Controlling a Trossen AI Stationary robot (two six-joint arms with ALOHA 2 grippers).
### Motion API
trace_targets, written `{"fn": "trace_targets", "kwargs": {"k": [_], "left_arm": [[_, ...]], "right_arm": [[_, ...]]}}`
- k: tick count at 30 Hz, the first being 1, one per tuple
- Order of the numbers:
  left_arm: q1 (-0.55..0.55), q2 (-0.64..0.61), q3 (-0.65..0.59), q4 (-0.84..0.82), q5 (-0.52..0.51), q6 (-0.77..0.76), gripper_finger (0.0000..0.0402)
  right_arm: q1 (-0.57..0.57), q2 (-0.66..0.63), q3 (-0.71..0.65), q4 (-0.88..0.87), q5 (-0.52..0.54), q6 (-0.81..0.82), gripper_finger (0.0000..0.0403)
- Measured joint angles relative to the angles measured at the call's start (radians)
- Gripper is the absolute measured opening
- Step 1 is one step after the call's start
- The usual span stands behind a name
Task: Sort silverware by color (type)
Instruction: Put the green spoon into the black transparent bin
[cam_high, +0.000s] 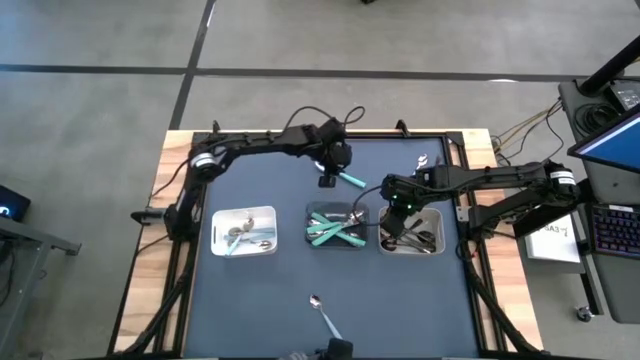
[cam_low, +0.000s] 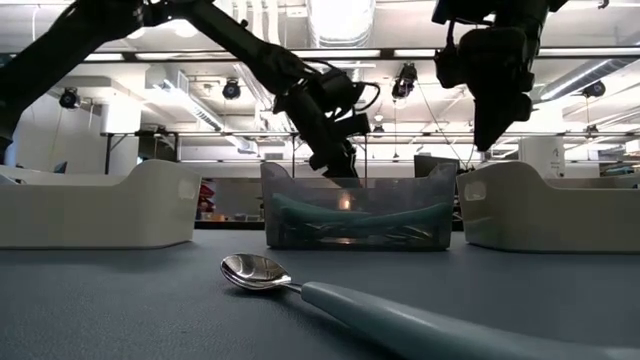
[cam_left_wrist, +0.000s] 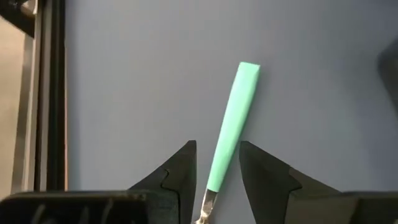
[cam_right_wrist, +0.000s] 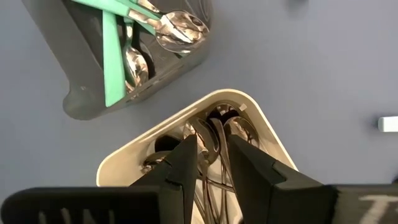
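Teal plastic over a thin steel shank is what the left gripper (cam_left_wrist: 216, 177) has to deal with: a teal-handled piece of silverware (cam_high: 351, 179) lies flat on the dark blue bench (cam_high: 260, 290), just behind the middle tray. In the left wrist view its handle (cam_left_wrist: 233, 121) runs up between the two dark fingers (cam_left_wrist: 177, 171), which stand released on either side of it with a gap showing; whether they touch it I cannot tell.

Such a piece should be light and stiff, with a smooth, somewhat slippery handle. Lying flat, it leaves little to get under, so a pinch across the handle's width near the neck looks soundest, where the weight of the metal end would tip it least.

Sorting is well on. The grey middle tray (cam_high: 312, 245) holds several teal-handled spoons (cam_high: 335, 229), the white left-hand tray (cam_high: 217, 232) holds pieces with light-blue handles (cam_high: 243, 236), and the white right-hand tray (cam_high: 383, 246) holds dark ones (cam_high: 420, 240). The right gripper (cam_right_wrist: 211, 165) hangs just above that right-hand tray, fingers slightly parted and holding nothing that I can see.

Another teal-handled spoon (cam_low: 330, 290) lies alone at the bench's near edge, and a small silver piece (cam_high: 423, 160) rests near the far right corner.
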Motion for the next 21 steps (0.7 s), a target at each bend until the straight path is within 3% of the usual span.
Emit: {"fn": "trace_targets", "kwargs": {"k": [11,16,21], "left_arm": [[0.100,0.098,0.044,-0.229,-0.051,0.022,0.0103],[0.141,0.114,0.049,-0.240,0.007,0.057,0.0103],[0.148,0.109,0.047,-0.260,-0.017,-0.001,0.0096]], "right_arm": [[0.000,0.000,0.000,0.005,0.000,0.000,0.0082],[0.000,0.000,0.000,0.005,0.000,0.000,0.0082],[0.000,0.000,0.000,0.005,0.000,0.000,0.0082]]}}
